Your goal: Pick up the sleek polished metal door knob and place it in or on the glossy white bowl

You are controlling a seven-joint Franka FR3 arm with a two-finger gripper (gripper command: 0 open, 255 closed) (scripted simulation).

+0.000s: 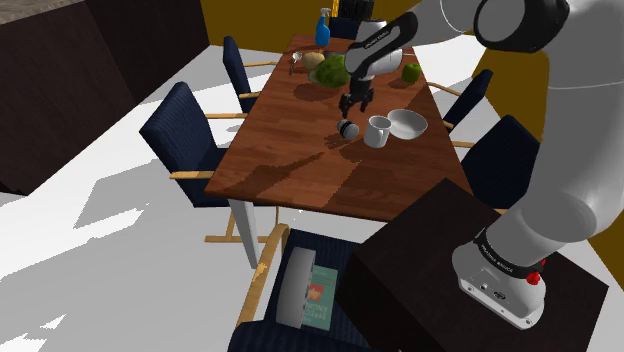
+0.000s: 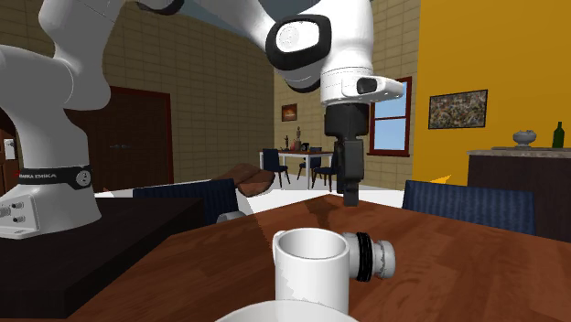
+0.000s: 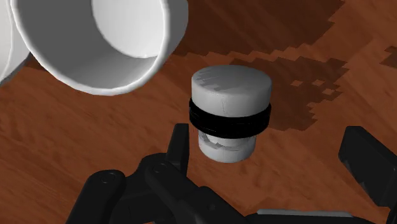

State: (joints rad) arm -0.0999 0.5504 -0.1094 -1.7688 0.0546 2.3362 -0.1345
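**Item 1, my claw**: spread wide, nothing in its grip, pointed straight down at the desk. I judge it is held this way so my two fingers can drop on either side of the target.

**Item 2, door knob**: pale grey with a black band round its middle. It lies on its side on the wood, in the upper middle of the shoulder frame. It sits just under my claw, nearer one finger than the other and touched by neither.

**Item 3, white mug**: upright, just right of the knob in the shoulder frame. It is close enough that a finger needs care on the way down.

**Item 4, white bowl**: just right of the mug, open side up, with nothing in it that I can see. This is the destination.

**Note:** the mug stands between knob and bowl, so the carry likely needs a lift over its rim.
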